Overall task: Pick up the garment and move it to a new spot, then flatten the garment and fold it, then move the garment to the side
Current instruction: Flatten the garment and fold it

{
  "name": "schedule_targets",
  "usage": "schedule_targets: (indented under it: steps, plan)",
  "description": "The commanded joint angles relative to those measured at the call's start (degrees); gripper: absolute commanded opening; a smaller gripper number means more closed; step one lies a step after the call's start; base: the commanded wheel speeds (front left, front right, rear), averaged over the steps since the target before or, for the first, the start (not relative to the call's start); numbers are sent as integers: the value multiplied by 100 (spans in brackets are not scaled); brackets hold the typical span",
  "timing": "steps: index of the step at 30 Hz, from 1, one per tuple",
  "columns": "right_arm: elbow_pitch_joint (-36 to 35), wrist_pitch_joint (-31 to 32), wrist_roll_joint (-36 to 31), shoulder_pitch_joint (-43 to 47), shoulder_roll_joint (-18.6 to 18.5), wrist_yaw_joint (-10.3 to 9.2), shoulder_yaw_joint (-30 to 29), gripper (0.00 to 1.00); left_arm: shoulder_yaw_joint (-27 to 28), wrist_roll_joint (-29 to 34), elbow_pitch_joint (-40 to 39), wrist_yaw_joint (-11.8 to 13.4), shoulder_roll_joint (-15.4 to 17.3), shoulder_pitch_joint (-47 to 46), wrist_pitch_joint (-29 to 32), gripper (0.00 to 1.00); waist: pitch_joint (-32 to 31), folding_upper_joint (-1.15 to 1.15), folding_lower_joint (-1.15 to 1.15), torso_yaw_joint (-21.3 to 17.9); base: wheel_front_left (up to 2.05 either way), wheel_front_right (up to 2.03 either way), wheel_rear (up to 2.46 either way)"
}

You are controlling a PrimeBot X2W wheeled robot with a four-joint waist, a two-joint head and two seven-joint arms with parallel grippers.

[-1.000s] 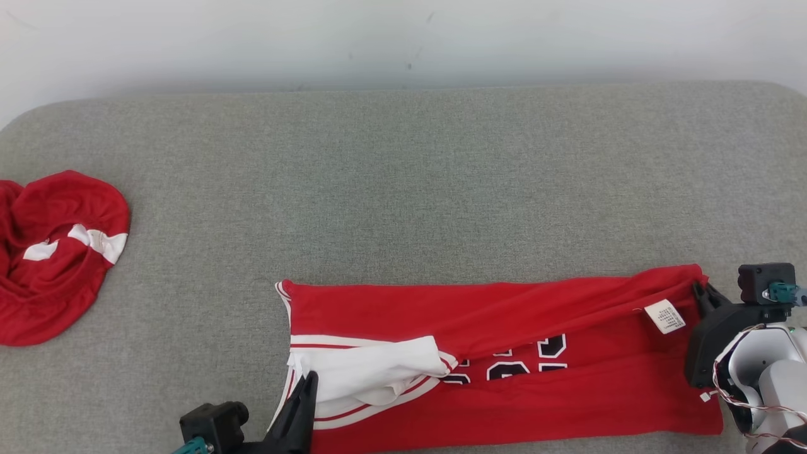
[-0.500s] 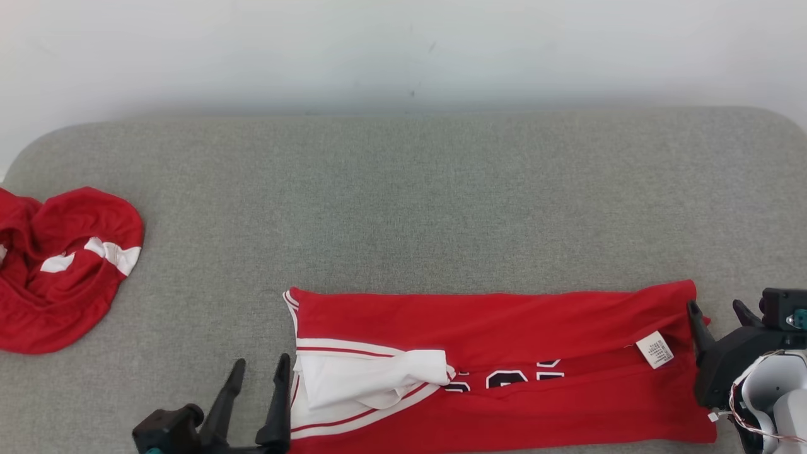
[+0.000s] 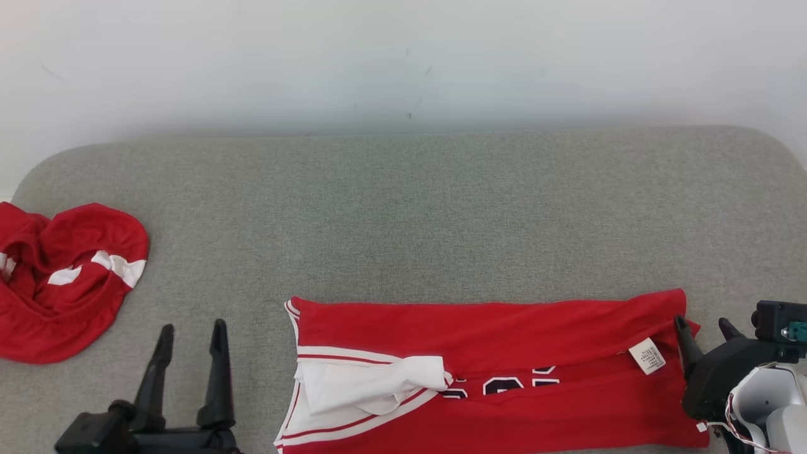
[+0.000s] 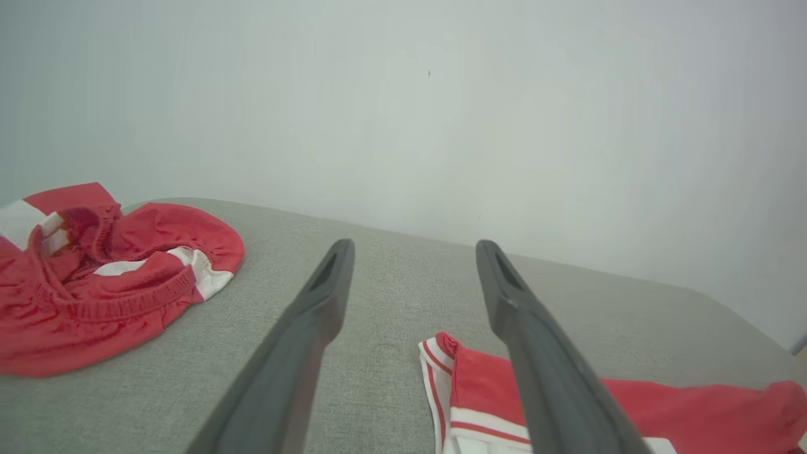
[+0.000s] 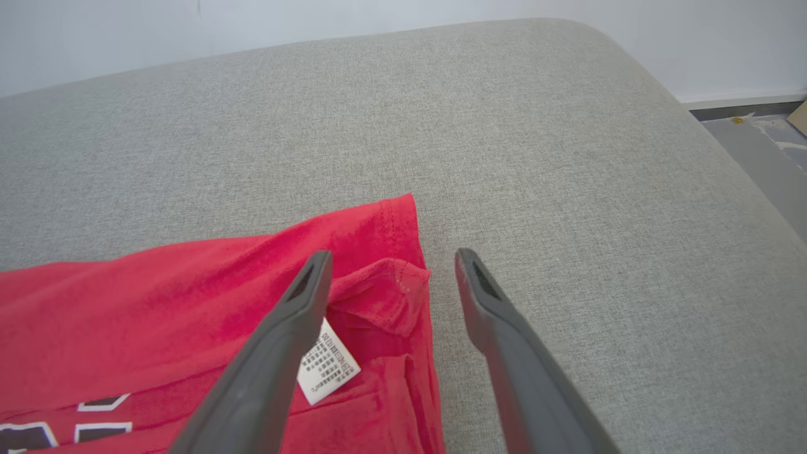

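Lying crumpled, red cloth (image 3: 69, 309) sits well left of garment (image 3: 504, 328).

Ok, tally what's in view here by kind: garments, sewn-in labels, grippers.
Garments: 2 (flat red jersey with white trim and dark lettering; crumpled red-and-white garment)
Labels: 1 (white sewn-in label on the jersey)
Grippers: 2 (left gripper and right gripper, both open, holding nothing)
Total: 5

Red jersey (image 3: 504, 353) folded lengthwise, flat; white trim, care label
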Motion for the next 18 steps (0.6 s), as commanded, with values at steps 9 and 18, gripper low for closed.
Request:
schedule_targets:
  steps: [9, 18]
  plan:
    - [237, 155, -100, -55, 20, -14, -291, 100, 687, 543, 171, -370, -302, 239, -19, 100, 43, 0, 0, 120, 0, 0, 0]
    - [556, 282, -215, -228, 24, -14, -624, 100, 785, 463, 277, -484, -348, 299, -18, 100, 179, 0, 0, 288, 0, 0, 0]
